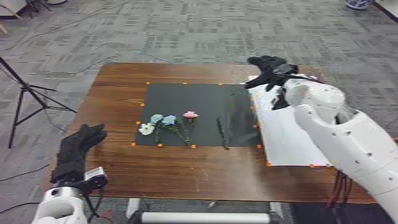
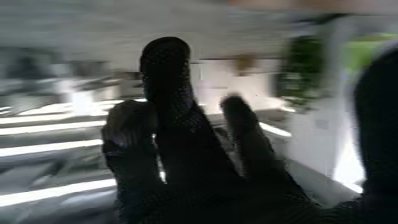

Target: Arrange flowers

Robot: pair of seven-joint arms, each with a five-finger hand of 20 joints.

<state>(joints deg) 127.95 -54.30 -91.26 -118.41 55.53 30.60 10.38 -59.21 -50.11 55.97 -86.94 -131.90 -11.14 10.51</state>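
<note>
On the brown wooden table [image 1: 133,172]: dark mat [image 1: 200,100], white sheet [image 1: 289,145] beside it.
Obstruction: my right arm [image 1: 338,127] covers part of the sheet.
Tripod [image 1: 26,88]: upright, left of table.
Dark stem [image 1: 223,134]: on mat, between flowers and sheet.
My right hand [image 1: 278,71]: near mat's far right corner; fingers extended, holding nothing.
My left hand [image 1: 78,147]: fingers bent, mostly closed.
Flowers [image 1: 169,120]: on mat; nearer me and left of my right fingers, right of my left fingers.

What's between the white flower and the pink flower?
In the head view, a pale blue flower and a deeper blue one lie between them.
</note>
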